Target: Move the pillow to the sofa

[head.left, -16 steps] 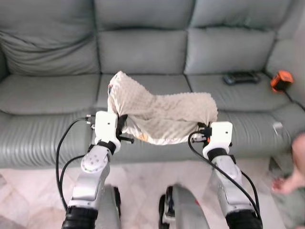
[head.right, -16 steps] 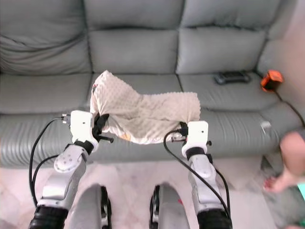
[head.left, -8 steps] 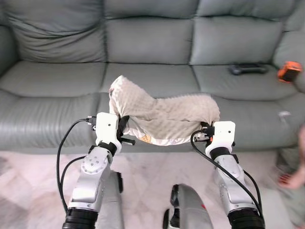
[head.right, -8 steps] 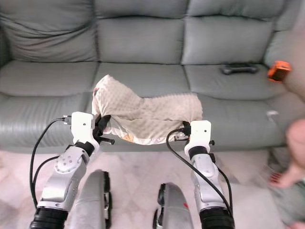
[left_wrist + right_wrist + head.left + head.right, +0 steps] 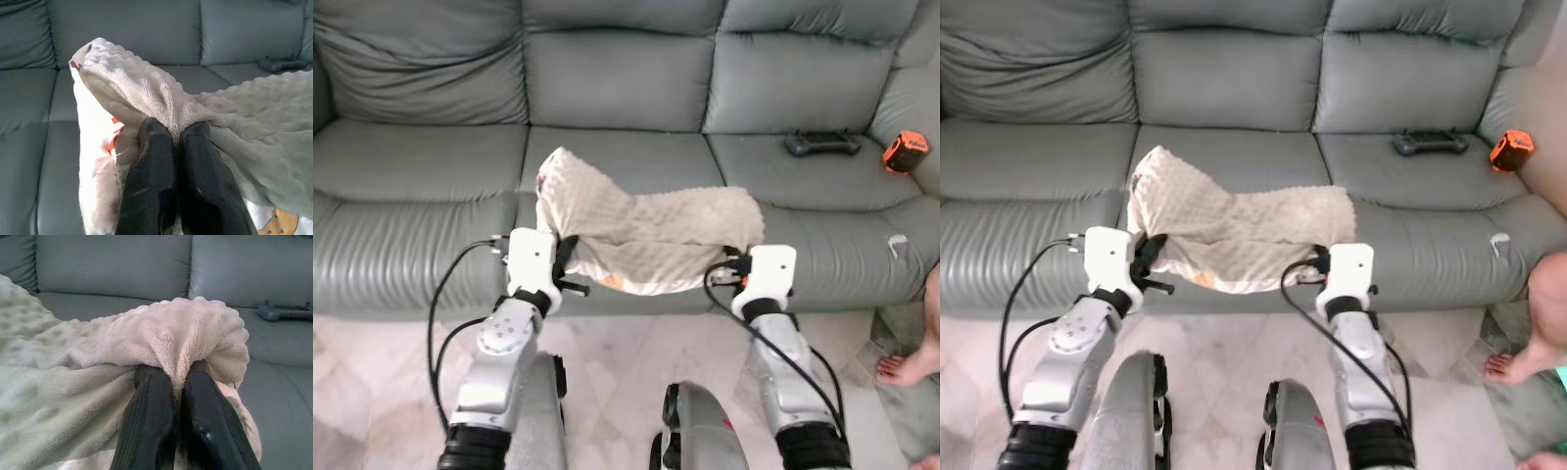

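light: even, soft daylight | shadows: faint | blur: none

Wide bare seat on the sofa [image 5: 421, 162] left and middle, open to a straight reach. On the sofa's right seat, a black controller [image 5: 820, 144]; beyond it, by the armrest, an orange tape measure [image 5: 905, 151]. At the sofa's right end, on the floor, a person's foot [image 5: 909, 364].

a black controller [image 5: 821, 144] and an orange tape measure [image 5: 905, 152] lie near a person's bare foot [image 5: 907, 365].
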### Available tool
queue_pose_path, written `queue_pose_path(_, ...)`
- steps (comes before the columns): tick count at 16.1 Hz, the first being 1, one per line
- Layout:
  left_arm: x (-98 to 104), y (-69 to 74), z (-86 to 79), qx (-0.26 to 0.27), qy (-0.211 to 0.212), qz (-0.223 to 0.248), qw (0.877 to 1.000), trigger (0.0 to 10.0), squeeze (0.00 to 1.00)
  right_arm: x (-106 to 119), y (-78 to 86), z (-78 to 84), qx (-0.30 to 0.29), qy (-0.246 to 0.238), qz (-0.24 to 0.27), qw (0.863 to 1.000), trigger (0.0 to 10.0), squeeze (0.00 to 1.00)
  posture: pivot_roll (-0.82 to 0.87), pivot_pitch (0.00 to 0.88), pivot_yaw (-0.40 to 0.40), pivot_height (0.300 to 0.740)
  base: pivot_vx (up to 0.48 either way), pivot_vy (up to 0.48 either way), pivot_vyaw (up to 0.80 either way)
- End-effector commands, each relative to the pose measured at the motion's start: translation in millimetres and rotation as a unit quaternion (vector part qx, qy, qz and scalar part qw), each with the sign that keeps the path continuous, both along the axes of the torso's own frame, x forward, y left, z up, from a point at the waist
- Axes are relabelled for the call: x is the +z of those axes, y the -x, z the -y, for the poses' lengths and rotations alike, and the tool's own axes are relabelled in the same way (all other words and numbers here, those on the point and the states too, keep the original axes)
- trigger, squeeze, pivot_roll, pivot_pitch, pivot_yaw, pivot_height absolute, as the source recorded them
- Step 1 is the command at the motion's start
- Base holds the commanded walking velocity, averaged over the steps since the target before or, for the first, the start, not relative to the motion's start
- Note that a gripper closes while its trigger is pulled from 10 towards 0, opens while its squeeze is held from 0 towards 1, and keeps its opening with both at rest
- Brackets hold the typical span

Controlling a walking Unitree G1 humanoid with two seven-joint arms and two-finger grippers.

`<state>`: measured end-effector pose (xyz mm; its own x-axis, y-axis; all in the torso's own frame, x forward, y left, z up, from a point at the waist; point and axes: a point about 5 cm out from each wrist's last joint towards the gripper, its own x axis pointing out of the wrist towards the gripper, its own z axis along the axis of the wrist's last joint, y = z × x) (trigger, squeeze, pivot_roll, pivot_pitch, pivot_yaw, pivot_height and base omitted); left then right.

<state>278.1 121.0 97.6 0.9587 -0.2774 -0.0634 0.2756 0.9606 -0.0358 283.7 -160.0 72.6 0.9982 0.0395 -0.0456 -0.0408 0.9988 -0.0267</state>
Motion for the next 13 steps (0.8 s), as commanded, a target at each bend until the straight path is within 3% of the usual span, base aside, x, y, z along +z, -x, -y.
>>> queue_pose_path(1, 9.0, -0.9, 12.8, -0.024, 0.011, 0.015, 1.000, 10.0, 0.00, 2.7, 0.9, 5.5, -0.004, 0.005, 0.010, 1.000, 10.0, 0.00, 0.00, 0.151, -0.048, 0.641, 0.360, 0.000, 0.00)
queue_pose_path(13, 7.2, -2.8, 14.1, -0.025, 0.008, 0.011, 1.000, 10.0, 0.00, 6.0, -1.1, 3.7, 0.008, 0.012, 0.019, 1.000, 10.0, 0.00, -0.01, 0.149, -0.049, 0.641, 0.359, 0.000, 0.00)
